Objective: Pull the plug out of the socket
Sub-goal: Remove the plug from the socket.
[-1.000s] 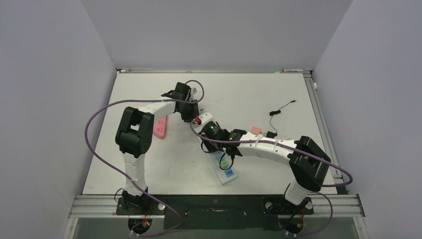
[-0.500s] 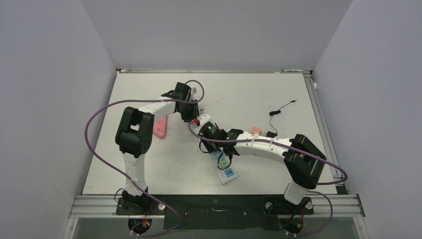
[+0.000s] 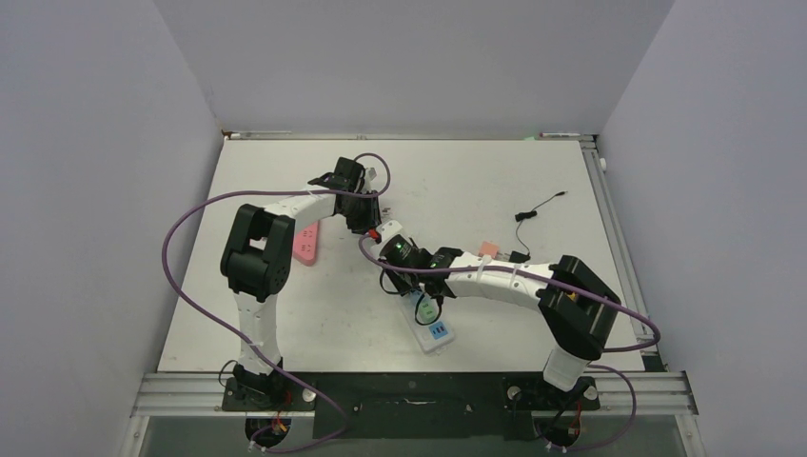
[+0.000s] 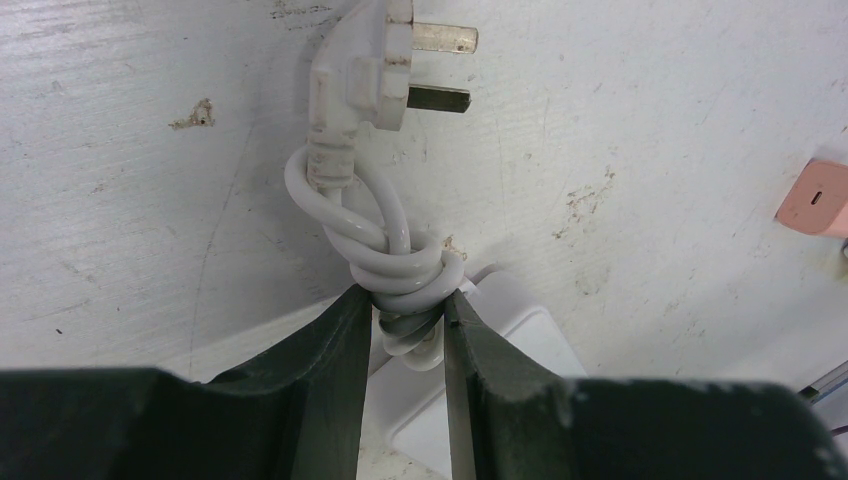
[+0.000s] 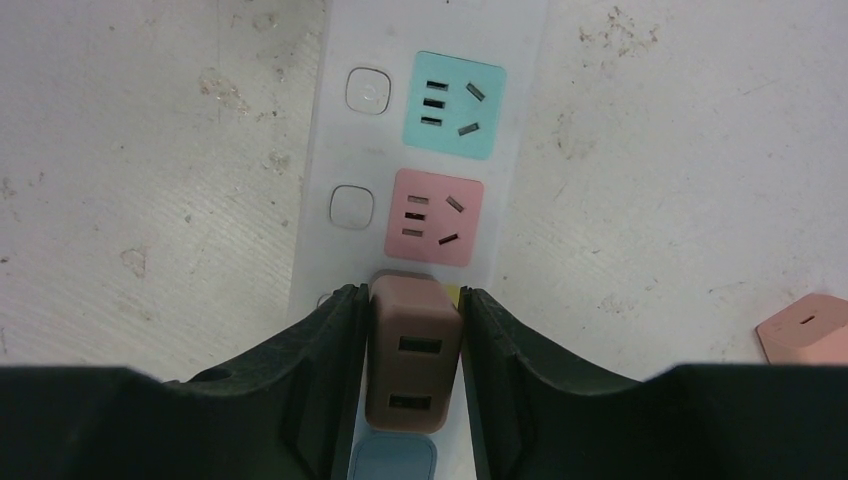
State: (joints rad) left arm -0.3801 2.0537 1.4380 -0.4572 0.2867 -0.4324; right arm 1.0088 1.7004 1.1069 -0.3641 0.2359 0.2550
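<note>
The white power strip [image 5: 325,150] lies slantwise on the table [image 3: 476,181], between its middle and the near edge. The right gripper [image 5: 413,297] is clamped on the brown USB adapter [image 5: 412,350], which sits plugged into the strip just beside the empty pink socket [image 5: 434,217]. The left gripper [image 4: 408,300] pinches the coiled white cord [image 4: 405,265] at the strip's far end, below the cord's three-pin plug [image 4: 365,65], which lies on the table
</note>
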